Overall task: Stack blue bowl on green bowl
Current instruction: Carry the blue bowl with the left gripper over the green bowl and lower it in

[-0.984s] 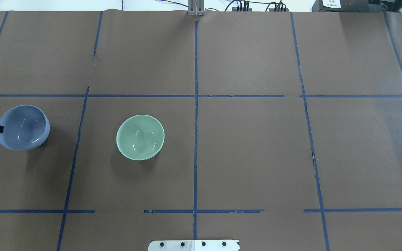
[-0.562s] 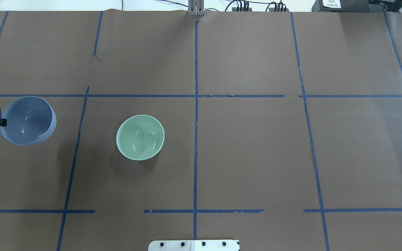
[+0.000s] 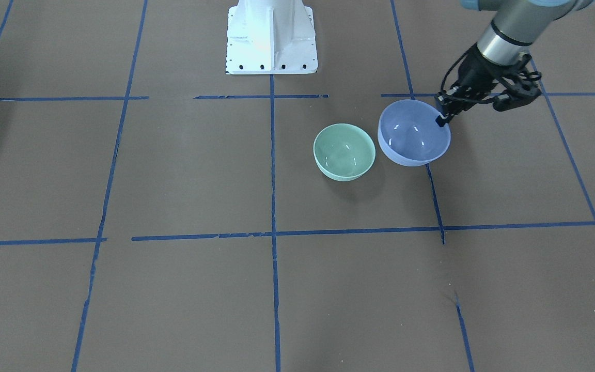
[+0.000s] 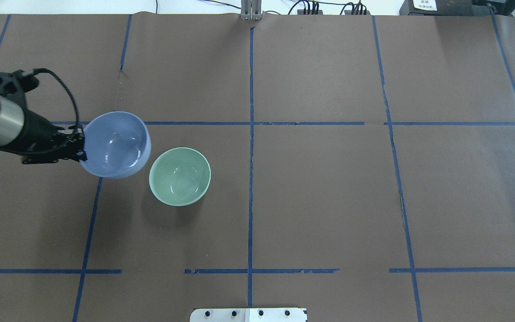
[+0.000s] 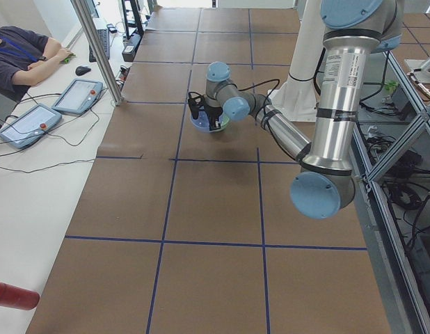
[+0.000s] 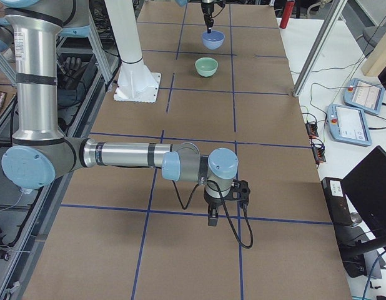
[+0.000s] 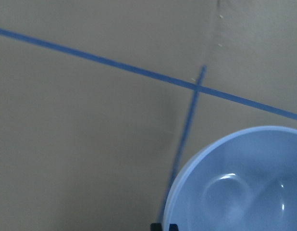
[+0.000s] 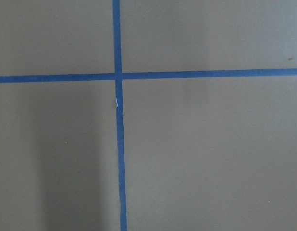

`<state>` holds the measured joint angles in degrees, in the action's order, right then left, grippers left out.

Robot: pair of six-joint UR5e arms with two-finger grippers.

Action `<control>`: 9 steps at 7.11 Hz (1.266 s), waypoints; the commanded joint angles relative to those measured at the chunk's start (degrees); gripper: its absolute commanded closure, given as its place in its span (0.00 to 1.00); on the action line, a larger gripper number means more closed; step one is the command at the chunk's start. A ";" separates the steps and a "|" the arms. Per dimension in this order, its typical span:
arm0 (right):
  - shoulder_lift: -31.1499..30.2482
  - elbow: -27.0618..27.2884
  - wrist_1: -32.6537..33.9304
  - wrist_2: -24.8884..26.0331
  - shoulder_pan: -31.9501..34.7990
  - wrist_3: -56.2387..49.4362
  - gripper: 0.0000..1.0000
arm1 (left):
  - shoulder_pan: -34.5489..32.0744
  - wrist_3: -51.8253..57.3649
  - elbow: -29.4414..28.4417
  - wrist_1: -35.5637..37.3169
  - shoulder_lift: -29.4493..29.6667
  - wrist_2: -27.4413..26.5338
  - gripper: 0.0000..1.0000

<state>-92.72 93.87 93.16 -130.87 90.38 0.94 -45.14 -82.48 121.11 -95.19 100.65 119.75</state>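
The blue bowl (image 4: 114, 145) hangs upright above the table, held by its rim on the side away from the green bowl. My left gripper (image 4: 81, 145) is shut on that rim; it also shows in the front view (image 3: 439, 120). The blue bowl (image 3: 413, 133) is just beside the green bowl (image 3: 344, 151), their rims nearly touching in view. The green bowl (image 4: 179, 176) rests on the brown table, empty. In the left wrist view the blue bowl (image 7: 244, 187) fills the lower right. My right gripper (image 6: 213, 219) hovers far away over the table; it is open.
Blue tape lines (image 4: 251, 134) divide the brown table cover into squares. The robot's white base (image 3: 270, 36) stands at the table's near edge. An operator, tablets and cables (image 5: 55, 104) lie along the far side.
My left gripper has carried the blue bowl to the right, from the table's left edge to just beside the green bowl, and higher. The green bowl has not moved.
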 commanded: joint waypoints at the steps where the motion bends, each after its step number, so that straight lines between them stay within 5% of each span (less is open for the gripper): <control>1: 0.00 0.00 0.00 0.00 -0.03 -0.06 0.00 | 8.63 -9.42 -0.43 7.48 8.67 -4.50 1.00; 9: 0.00 0.00 0.00 0.00 -0.03 -0.06 0.00 | 12.45 -12.53 -11.25 1.06 10.88 -8.57 1.00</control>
<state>-92.72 93.87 93.16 -130.87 90.35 0.88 -32.78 -95.02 110.43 -93.41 111.77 111.38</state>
